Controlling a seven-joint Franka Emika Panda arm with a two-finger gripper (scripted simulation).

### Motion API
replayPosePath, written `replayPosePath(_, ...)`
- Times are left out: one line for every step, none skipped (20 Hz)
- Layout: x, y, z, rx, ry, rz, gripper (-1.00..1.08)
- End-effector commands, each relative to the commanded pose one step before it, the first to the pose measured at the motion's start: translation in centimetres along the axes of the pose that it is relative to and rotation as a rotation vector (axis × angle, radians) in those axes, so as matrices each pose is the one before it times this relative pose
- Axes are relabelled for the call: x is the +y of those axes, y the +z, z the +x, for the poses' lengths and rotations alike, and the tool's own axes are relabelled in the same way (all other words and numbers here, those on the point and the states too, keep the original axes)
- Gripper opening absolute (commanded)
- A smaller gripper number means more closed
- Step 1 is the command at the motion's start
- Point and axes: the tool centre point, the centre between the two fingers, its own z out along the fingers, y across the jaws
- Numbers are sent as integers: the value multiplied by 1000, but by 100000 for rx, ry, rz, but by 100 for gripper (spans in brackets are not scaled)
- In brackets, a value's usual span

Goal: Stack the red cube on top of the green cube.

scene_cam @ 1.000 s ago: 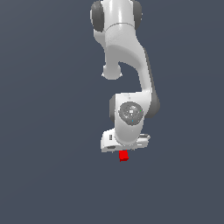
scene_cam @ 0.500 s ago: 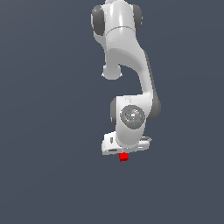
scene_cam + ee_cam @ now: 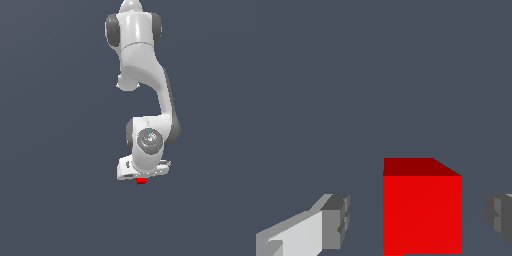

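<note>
The red cube (image 3: 422, 212) sits on the dark grey floor between my two spread fingers in the wrist view, touching neither pad. In the exterior view only a sliver of the red cube (image 3: 141, 181) shows under my white hand. My gripper (image 3: 416, 220) is open, with one grey fingertip (image 3: 336, 220) on one side of the cube and the other fingertip (image 3: 499, 215) on the far side. In the exterior view the gripper (image 3: 142, 176) is low over the cube. The green cube is out of view.
The white arm (image 3: 145, 85) reaches down from the exterior view's top. A plain dark grey floor (image 3: 60, 150) lies all around.
The hand has come down over the red cube, so less of the cube shows below it in the exterior view. The cube itself has stayed in place.
</note>
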Motion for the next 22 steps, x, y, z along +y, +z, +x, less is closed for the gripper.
replayPosePath(-33,1174,17,21,-72,-9,100)
replayPosePath(5,298,20,0,0,0,100)
replayPosePath(4,211,27,0,0,0,100)
replayPosePath(3,125,34,0,0,0,100)
replayPosePath(2,40,40,0,0,0,100)
replayPosePath(1,-24,36,0,0,0,100)
replayPosePath(0,-20,14,0,0,0,100)
replayPosePath(0,0,0,0,0,0,-100)
replayPosePath(0,0,0,0,0,0,-100)
replayPosePath(0,0,0,0,0,0,-100)
replayPosePath(0,0,0,0,0,0,-100)
replayPosePath(0,0,0,0,0,0,-100)
replayPosePath(0,0,0,0,0,0,-100)
replayPosePath(0,0,0,0,0,0,-100)
replayPosePath(0,0,0,0,0,0,-100)
replayPosePath(0,0,0,0,0,0,-100)
replayPosePath(0,0,0,0,0,0,-100)
replayPosePath(-14,34,-20,-66,-19,8,-100)
replayPosePath(0,-27,-3,0,0,0,-100)
replayPosePath(0,-83,-8,0,0,0,-100)
replayPosePath(0,-143,-13,0,0,0,-100)
replayPosePath(0,-206,-15,0,0,0,-100)
